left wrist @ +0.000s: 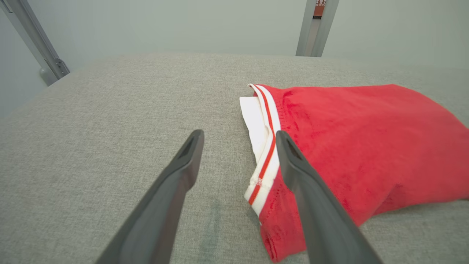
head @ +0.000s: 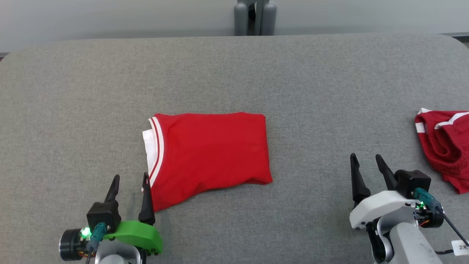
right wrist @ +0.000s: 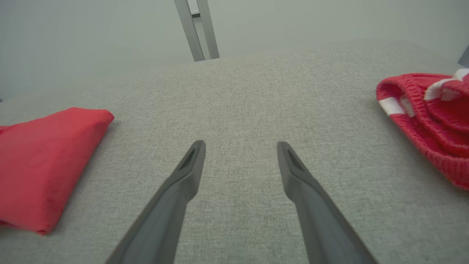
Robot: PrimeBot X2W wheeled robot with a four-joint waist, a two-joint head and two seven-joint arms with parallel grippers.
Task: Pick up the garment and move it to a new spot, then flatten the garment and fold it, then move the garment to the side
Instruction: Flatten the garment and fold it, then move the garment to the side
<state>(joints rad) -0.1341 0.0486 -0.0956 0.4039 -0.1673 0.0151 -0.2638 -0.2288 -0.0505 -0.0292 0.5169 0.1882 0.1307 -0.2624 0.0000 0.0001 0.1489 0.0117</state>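
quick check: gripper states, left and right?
Left gripper: open, holding nothing, by the folded garment.
Right gripper: open, holding nothing, over the table.

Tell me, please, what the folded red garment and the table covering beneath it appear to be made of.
Folded red garment: probably a soft, matte knit, judging by its fine dimpled texture and limp creases, with white striped trim. Table covering: seemingly grey woven cloth, matte, with a visible heathered weave.

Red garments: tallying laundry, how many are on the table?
2. The folded garment lies centrally, beside the left gripper; the crumpled garment sits at the head view's right edge, cut off, so more may lie beyond.
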